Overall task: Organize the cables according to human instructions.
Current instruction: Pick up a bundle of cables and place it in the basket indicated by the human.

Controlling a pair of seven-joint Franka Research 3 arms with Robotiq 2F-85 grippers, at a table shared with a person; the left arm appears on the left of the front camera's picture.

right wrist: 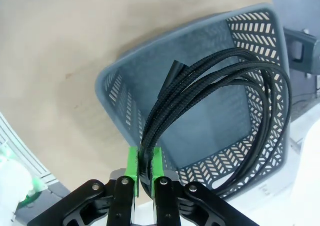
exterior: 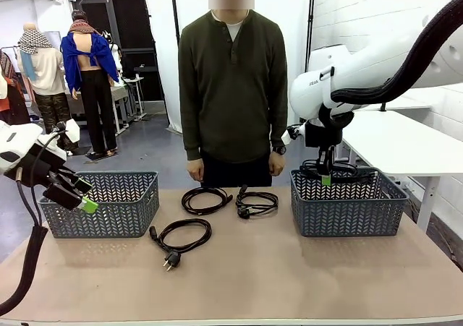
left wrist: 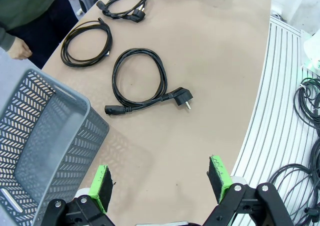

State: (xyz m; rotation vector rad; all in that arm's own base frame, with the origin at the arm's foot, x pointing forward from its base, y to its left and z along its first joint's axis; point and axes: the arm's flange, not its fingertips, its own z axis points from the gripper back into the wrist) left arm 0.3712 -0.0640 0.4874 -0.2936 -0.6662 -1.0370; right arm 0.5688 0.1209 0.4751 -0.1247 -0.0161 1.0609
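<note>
Three coiled black cables lie on the tan table: one with a plug end nearest me (exterior: 181,234) (left wrist: 140,80), one at mid-table (exterior: 206,199) (left wrist: 87,43), and one to its right (exterior: 257,203) (left wrist: 122,5). Over the right grey basket (exterior: 347,217) (right wrist: 112,78), my right gripper (exterior: 325,178) (right wrist: 144,166) is shut on a fourth cable (exterior: 346,171) (right wrist: 220,85), whose loops hang down into the basket. My left gripper (exterior: 85,194) (left wrist: 161,183) is open and holds nothing, at the front of the left grey basket (exterior: 126,210) (left wrist: 40,136).
A person (exterior: 233,87) stands at the far edge of the table between the baskets, both hands hanging down. More cables (left wrist: 307,136) lie on a white slatted surface beyond the table's edge. A white table (exterior: 405,142) stands at the right.
</note>
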